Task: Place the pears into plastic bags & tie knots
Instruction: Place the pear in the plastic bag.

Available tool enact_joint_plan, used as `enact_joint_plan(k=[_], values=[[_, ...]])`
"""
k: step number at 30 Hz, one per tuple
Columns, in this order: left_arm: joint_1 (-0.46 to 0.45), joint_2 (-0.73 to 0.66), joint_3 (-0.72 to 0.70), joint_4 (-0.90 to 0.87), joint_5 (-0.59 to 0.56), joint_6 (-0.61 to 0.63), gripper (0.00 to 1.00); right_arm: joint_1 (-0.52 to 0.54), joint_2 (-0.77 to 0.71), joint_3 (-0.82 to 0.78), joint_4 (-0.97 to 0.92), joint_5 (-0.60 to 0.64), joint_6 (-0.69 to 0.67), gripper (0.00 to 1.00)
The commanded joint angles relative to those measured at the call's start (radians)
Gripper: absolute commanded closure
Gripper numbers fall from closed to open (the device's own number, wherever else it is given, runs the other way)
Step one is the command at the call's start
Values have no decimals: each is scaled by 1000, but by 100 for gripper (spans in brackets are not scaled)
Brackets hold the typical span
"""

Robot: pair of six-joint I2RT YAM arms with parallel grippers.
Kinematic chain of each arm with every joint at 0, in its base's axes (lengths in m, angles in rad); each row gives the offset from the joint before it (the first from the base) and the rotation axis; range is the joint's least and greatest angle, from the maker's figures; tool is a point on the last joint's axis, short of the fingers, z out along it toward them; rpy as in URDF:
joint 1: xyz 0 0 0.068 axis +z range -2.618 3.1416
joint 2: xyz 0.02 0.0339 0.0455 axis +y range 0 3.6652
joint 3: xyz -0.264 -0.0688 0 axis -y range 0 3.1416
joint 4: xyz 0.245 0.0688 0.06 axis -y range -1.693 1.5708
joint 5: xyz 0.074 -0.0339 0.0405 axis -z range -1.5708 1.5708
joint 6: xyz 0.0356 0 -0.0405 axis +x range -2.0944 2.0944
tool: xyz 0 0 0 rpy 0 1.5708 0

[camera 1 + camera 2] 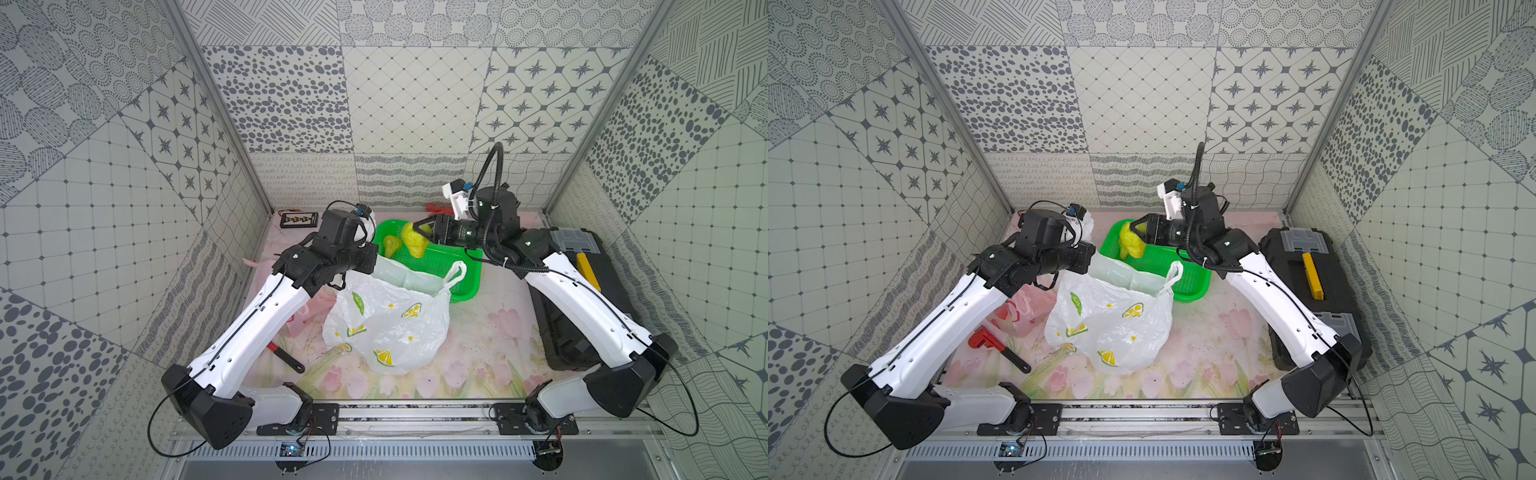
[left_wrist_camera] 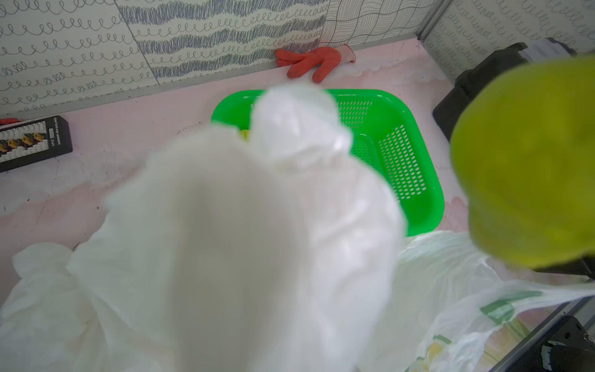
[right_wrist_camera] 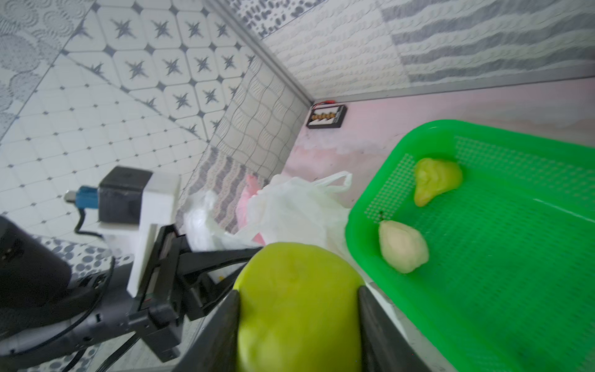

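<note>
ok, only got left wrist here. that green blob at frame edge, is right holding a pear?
Observer: Yes. Right wrist view shows the right gripper shut on a smooth green pear, one jaw on either side.
Operator: anything in the basket? bag blocks it.
Observer: Two: a yellow-green pear and a pale cream pear, lying apart in the green basket.
Operator: lemon bag open?
Observer: Yes. In both top views the lemon-print bag has its mouth gaping upward, just on the near side of the basket.
</note>
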Motion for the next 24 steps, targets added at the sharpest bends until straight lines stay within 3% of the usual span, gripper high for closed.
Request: enact_joint_plan(k=[1, 8, 13, 16, 18, 21, 24], values=[[-7, -1, 12, 69, 49, -32, 100, 44, 66, -46, 137, -21, 52, 66], [-8, -25, -15, 63, 15, -31, 100, 101, 92, -268, 233, 15, -6, 67], [-10, -15, -104, 117, 58, -72, 100, 144, 94, -370, 147, 72, -36, 61], [-8, -15, -152, 130, 46, -70, 100, 159, 111, -384, 129, 69, -42, 52], [-2, -16, -169, 126, 35, -62, 100, 162, 116, -377, 124, 46, -42, 36], [9, -14, -191, 102, 28, -52, 100, 159, 90, -336, 74, 26, -85, 20], [10, -18, -229, 67, 24, -43, 100, 121, 40, -268, 12, 0, -110, 17]])
